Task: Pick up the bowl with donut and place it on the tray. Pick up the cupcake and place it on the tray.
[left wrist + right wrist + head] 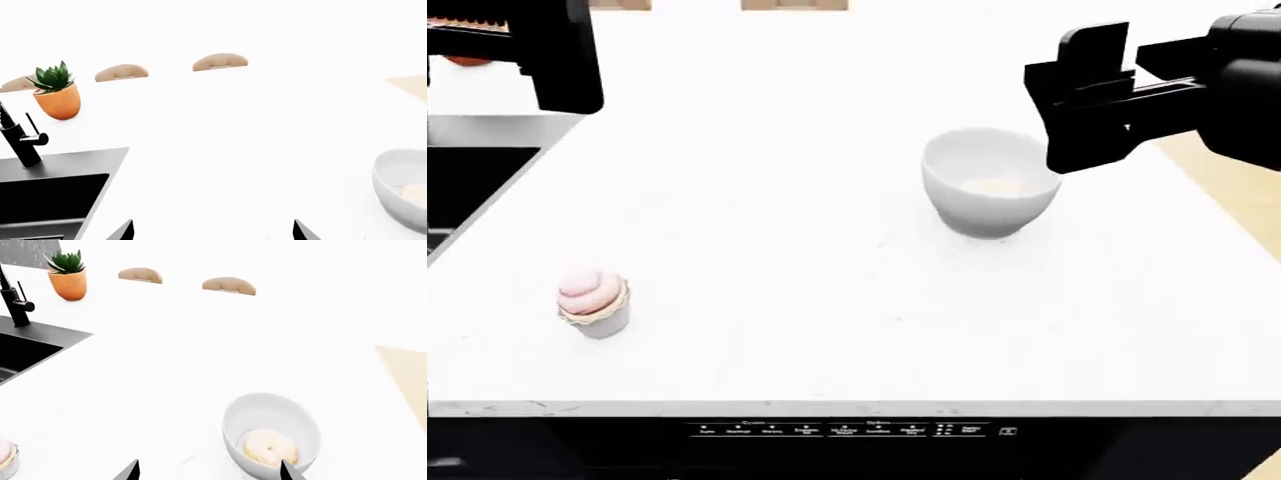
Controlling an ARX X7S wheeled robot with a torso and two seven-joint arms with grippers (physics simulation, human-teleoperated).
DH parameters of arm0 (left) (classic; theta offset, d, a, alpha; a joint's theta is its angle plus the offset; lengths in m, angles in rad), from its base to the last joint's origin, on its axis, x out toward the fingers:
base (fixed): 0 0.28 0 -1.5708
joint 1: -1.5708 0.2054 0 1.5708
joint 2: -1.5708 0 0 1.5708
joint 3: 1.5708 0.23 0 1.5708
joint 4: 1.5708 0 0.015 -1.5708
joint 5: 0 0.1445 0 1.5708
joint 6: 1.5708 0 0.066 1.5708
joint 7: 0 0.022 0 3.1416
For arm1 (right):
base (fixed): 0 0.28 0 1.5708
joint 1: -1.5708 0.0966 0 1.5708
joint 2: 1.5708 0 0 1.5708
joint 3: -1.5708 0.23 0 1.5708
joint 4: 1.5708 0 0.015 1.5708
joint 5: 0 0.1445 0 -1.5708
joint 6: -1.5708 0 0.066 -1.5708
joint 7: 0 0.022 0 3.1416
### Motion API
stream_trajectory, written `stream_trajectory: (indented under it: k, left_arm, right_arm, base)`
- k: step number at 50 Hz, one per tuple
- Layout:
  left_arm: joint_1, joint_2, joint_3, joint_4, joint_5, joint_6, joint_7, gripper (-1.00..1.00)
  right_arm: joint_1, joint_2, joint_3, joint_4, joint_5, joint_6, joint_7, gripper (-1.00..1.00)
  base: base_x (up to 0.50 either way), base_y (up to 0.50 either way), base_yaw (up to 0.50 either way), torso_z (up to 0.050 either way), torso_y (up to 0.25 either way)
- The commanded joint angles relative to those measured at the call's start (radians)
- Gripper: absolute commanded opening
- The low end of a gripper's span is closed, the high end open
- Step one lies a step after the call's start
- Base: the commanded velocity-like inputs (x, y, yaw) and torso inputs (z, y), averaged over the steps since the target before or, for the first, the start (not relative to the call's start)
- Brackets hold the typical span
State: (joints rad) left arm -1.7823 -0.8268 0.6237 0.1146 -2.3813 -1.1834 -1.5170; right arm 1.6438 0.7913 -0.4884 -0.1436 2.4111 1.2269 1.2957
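**Cupcake at the near edge, bowl under the right arm, no tray in sight**

Nearest the head camera stands the cupcake (594, 303), upright on the white table (827, 300) close to its front edge, pink swirl up, well apart from everything else. Farther back and to the right sits the bowl (989, 181), upright with its mouth open to the ceiling, the donut (269, 447) lying flat in its bottom with the hole facing up. Neither the bowl nor the donut has a long axis to speak of; both are round, so any approach angle around the rim serves alike.

The right gripper (208, 470) hangs above and just beside the bowl, jaws spread apart and empty, only the two tips showing in its wrist view. The left gripper (212, 231) also has its jaws apart with nothing between them, raised over the table near the black sink (47, 195), well away from the cupcake.

Risks, as I judge them: the bowl is glossy and deep-walled, so a pinch on the rim could slip or tip it and spill the donut. The jaws seem offset from the rim, and a descent from here might strike it. The tray appears in no view, so the placing spot is unknown.
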Motion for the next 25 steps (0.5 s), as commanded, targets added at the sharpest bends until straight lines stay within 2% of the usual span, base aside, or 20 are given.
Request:
stream_trajectory:
  k: [1, 12, 19, 25]
  left_arm:
    - [-0.036, -0.024, 0.056, 0.014, -0.035, 0.024, 0.002, 1.00]
    - [-0.071, -0.046, 0.093, 0.024, -0.057, 0.035, 0.004, 1.00]
    - [-0.092, -0.060, 0.111, 0.029, -0.063, 0.044, 0.006, 1.00]
    - [-0.104, -0.060, 0.126, 0.028, -0.057, 0.052, 0.015, 1.00]
  right_arm:
    - [0.024, 0.023, -0.048, -0.006, 0.074, -0.029, 0.032, 1.00]
    - [0.083, 0.077, -0.118, 0.027, 0.097, -0.052, 0.122, 1.00]
    - [0.109, 0.087, -0.199, 0.116, 0.077, -0.086, 0.195, 1.00]
    - [0.204, 0.086, -0.386, 0.274, 0.162, -0.051, 0.259, 1.00]
  base:
    - [0.50, 0.00, 0.00, 0.000, 0.000]
    - [0.50, 0.00, 0.00, 0.000, 0.001]
    - [0.00, 0.00, 0.00, 0.000, 0.002]
    - [0.00, 0.00, 0.00, 0.000, 0.000]
